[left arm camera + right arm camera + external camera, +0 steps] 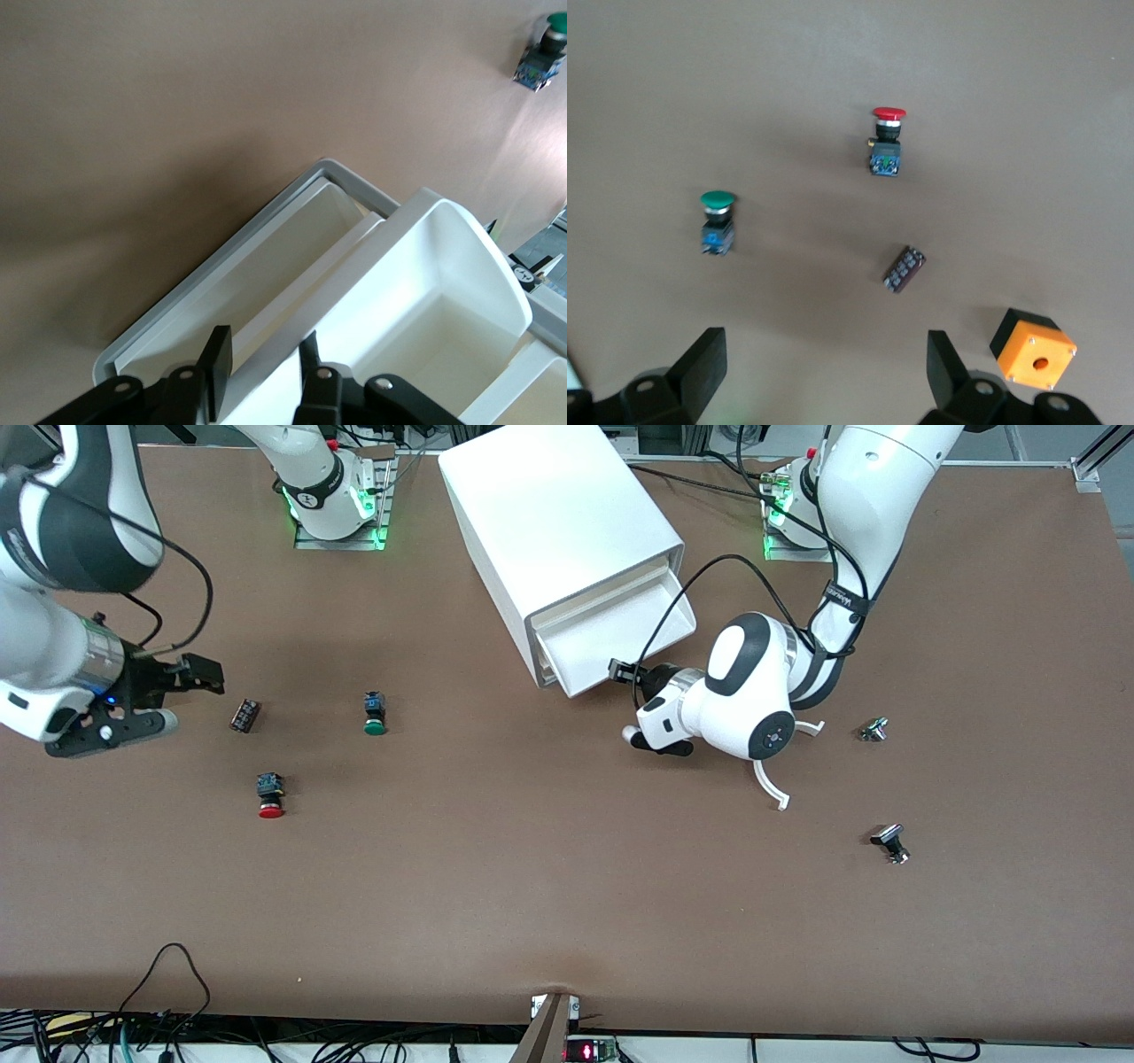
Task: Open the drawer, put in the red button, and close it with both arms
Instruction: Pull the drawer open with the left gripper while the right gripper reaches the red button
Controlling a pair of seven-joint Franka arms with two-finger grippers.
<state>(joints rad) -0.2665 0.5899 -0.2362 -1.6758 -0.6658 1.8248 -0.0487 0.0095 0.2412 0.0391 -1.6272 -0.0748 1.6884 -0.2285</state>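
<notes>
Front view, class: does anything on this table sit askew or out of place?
Yes: the white cabinet stands skewed to the table edges, one drawer partly out with the left gripper shut on its front. The red button lies on the table.

light: bright, even, overhead | shadows: soft, under arms | glare: on white cabinet [558,531] | blur: slight, wrist views

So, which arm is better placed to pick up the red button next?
The right. Its gripper is open high above the table, still short of the red button, while the left gripper is shut on the drawer front.
</notes>
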